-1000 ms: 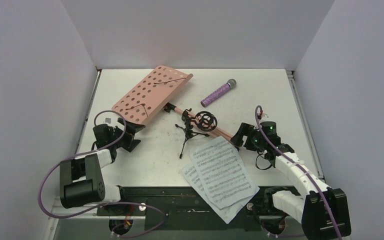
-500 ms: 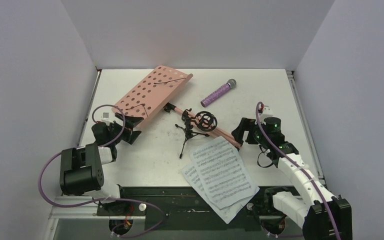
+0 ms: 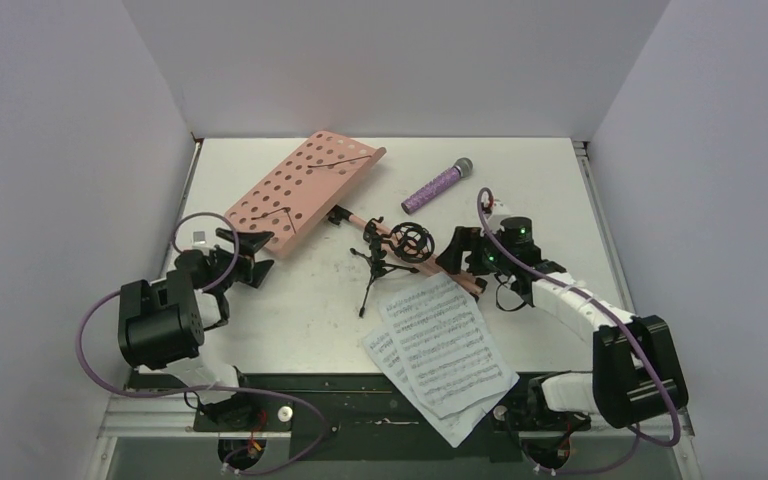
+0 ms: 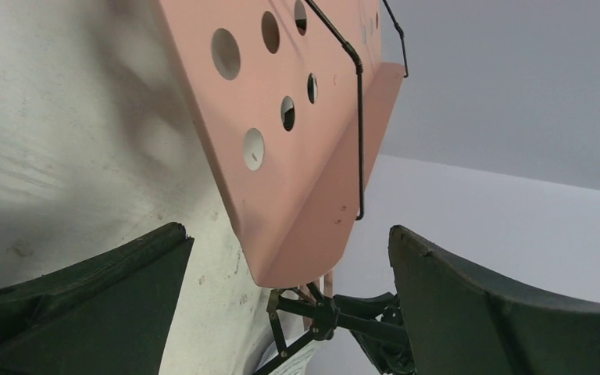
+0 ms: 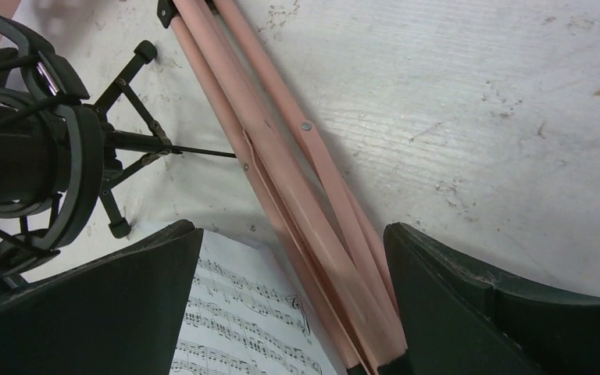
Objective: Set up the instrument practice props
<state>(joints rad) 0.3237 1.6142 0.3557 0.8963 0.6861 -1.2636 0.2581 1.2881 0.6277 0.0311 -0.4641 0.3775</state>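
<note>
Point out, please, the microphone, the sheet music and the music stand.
microphone [image 3: 432, 187], top view, on its purple handle.
sheet music [image 3: 445, 345], top view, middle of the upper page.
music stand [image 3: 300, 190], top view, on its pink perforated tray.

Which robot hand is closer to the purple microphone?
Right. The right gripper is near the microphone, at the pink legs; the left gripper is far off, at the pink tray.

Pink perforated music stand [image 3: 300, 190]: lies flat on the table [image 3: 560, 190], tray far-left, folded legs reaching toward near-right. Small black mic stand [image 3: 385, 262]: tripod legs spread, ring mount over the pink pole. Glittery purple microphone [image 3: 435, 185]: lies beyond, grey head pointing far-right. White sheet-music pages [image 3: 445, 350]: overlap, fanned, overhanging the near edge.
</note>
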